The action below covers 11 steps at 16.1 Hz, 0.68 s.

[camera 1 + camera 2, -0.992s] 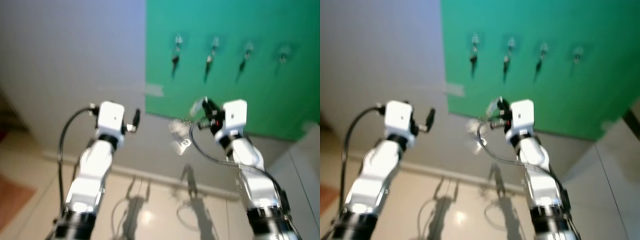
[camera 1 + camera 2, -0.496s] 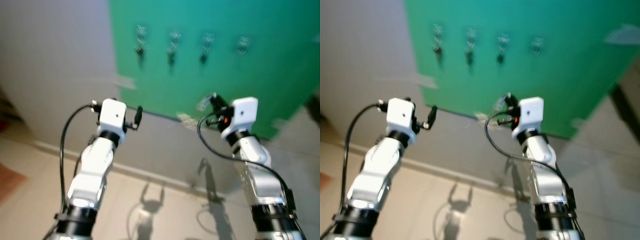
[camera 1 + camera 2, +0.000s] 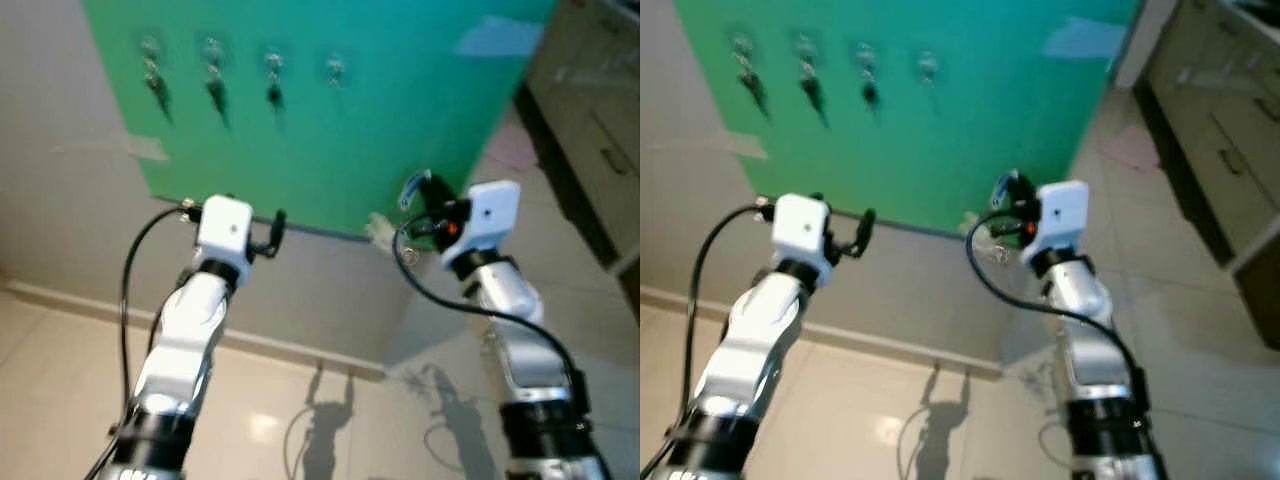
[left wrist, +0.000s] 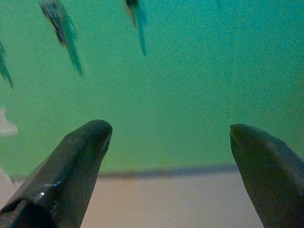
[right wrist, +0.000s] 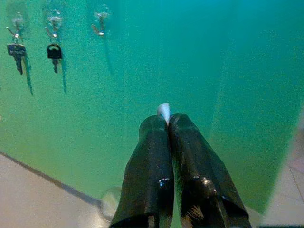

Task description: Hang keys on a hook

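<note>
A green board (image 3: 330, 130) on the wall carries four small hooks in a row. Dark keys (image 3: 215, 90) hang from three of them, and the rightmost hook (image 3: 335, 69) is bare. My right gripper (image 3: 416, 190) is raised below and to the right of that hook, shut on a bunch of keys. A silvery tab (image 5: 164, 111) pokes out between its fingers (image 5: 152, 142), and a blurred key ring (image 3: 388, 238) dangles under it. In the right wrist view the bare hook (image 5: 99, 18) lies ahead, off to one side. My left gripper (image 3: 276, 228) is held up before the board's lower edge, open with nothing in it (image 4: 168, 137).
A pale cabinet with drawers (image 3: 595, 130) stands at the right, across a strip of open floor from the board's edge. Glossy tiled floor (image 3: 290, 410) lies below, with a baseboard along the grey wall. A strip of tape (image 3: 148, 150) sticks at the board's left edge.
The whole view has swung to the right, so the board now sits further left and the cabinet has come into view. Both arms keep their raised pose. The dangling keys have swung.
</note>
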Available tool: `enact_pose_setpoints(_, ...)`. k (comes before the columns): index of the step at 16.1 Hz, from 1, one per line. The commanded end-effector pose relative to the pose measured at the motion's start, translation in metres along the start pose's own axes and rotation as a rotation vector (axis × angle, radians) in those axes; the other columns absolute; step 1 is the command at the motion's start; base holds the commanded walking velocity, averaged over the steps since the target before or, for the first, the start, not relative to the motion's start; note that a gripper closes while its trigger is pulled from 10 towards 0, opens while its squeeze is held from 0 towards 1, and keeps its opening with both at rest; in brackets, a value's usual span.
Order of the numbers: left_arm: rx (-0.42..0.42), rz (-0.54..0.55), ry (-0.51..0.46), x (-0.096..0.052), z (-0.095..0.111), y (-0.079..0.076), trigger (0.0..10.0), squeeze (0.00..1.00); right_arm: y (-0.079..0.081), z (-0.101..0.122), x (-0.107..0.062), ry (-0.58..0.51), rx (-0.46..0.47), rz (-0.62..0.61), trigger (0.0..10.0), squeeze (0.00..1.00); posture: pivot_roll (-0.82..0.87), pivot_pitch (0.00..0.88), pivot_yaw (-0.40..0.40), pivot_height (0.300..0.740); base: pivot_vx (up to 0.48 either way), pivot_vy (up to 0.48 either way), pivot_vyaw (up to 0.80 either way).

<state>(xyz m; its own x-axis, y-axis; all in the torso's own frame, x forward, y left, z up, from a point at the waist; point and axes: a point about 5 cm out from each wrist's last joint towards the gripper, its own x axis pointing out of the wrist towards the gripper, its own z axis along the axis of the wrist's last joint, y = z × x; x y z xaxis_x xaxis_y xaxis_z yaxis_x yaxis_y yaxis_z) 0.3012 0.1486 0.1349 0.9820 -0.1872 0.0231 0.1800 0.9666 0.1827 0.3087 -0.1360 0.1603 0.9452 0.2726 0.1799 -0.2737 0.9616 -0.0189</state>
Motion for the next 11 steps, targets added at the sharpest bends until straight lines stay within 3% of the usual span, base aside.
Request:
enact_pose_setpoints(1,-0.006,0.008,-0.032,0.001,0.007,0.005,10.0,0.00,0.001,0.006,0.003,-0.012,0.000,0.015,10.0,0.00,-0.08,0.000,-0.015,0.740,0.000,0.000,0.00)
enact_pose_setpoints(5,-0.005,-0.051,-0.050,0.001,0.008,-0.002,10.0,0.00,0.006,-0.001,-0.004,0.033,0.040,0.006,10.0,0.00,-0.10,0.000,-0.006,0.740,0.000,0.000,0.00)
enact_pose_setpoints(11,-0.014,-0.090,-0.062,-0.002,0.010,-0.005,10.0,0.00,0.014,-0.001,0.000,0.033,0.057,0.003,10.0,0.00,-0.08,0.000,-0.012,0.740,0.352,0.000,0.08)
